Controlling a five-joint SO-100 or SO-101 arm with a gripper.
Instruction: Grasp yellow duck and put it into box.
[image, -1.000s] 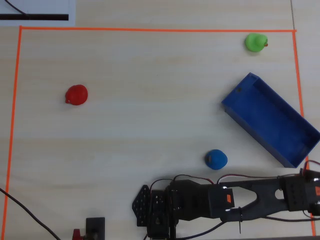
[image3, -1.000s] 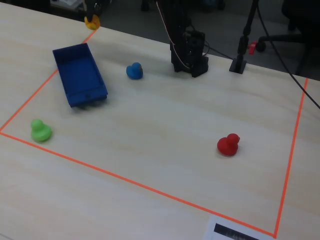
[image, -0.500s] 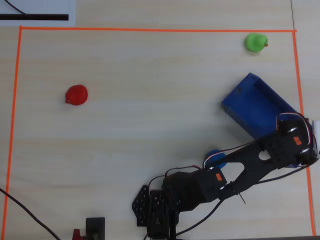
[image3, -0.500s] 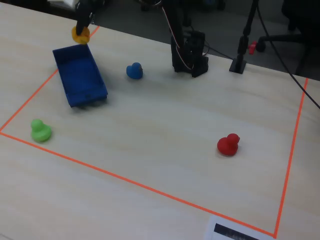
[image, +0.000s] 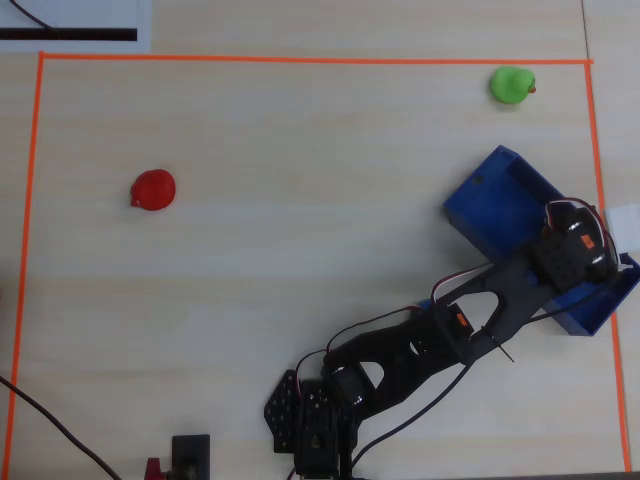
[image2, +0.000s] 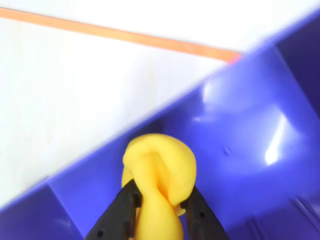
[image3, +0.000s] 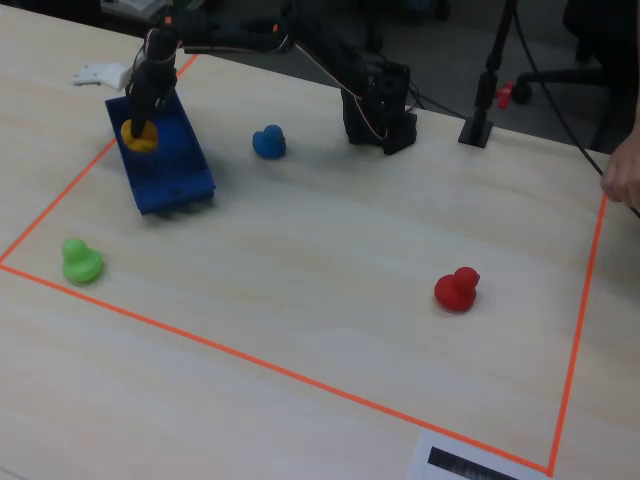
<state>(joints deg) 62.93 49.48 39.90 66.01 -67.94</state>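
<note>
The yellow duck (image2: 159, 172) is pinched between the black fingers (image2: 126, 210) of the gripper (image3: 140, 118) and is held low inside the box (image3: 170, 165), near its far end in the fixed view. It is judged ready for release there. The green duck (image3: 81, 260), blue toy (image3: 268, 142) and red toy (image3: 457, 289) are left apart on the table (image3: 330, 250).
</note>
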